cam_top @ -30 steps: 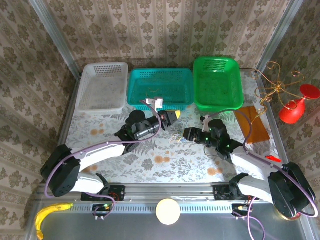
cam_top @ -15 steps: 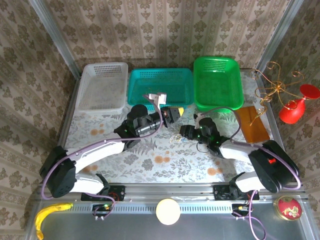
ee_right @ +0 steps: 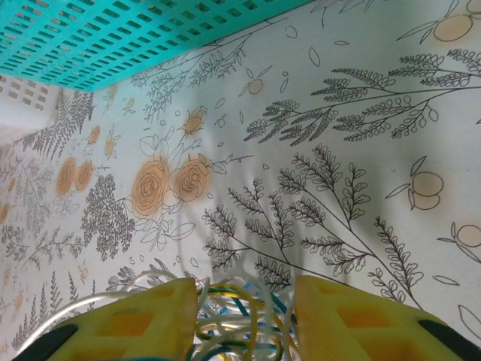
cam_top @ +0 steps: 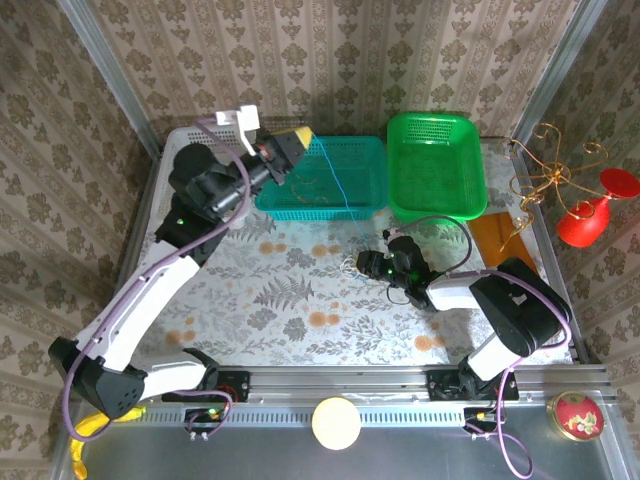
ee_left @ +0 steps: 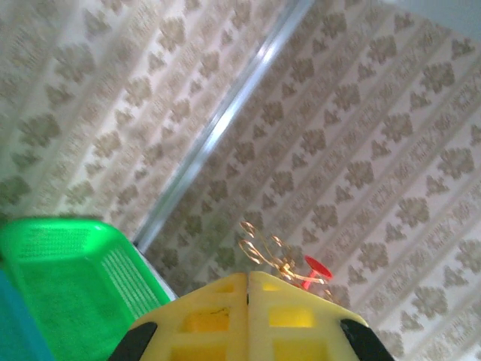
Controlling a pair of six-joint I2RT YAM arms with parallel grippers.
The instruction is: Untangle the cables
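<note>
The cables (ee_right: 239,320) are a small clump of white, yellow and blue loops on the flowered table, and they lie between the yellow fingers of my right gripper (ee_right: 244,289). Those fingers are part open on both sides of the clump. From above, my right gripper (cam_top: 362,264) lies low at the table's middle with the cables (cam_top: 351,266) at its tip. My left gripper (cam_top: 303,135) is raised high over the teal basket's left corner. A thin blue cable (cam_top: 336,176) hangs from its tip toward the table. In the left wrist view my left gripper (ee_left: 247,274) has its jaws pressed together.
Along the back stand a white basket (cam_top: 205,178), a teal basket (cam_top: 368,196) and a green basket (cam_top: 440,212). A gold curly wire stand (cam_top: 545,172), a red object (cam_top: 588,218) and a brown flat piece (cam_top: 505,245) are at the right edge.
My left arm has risen from the table's middle up and back over the teal basket, drawing the blue cable out. My right gripper has shifted slightly left and narrowed around the clump.
</note>
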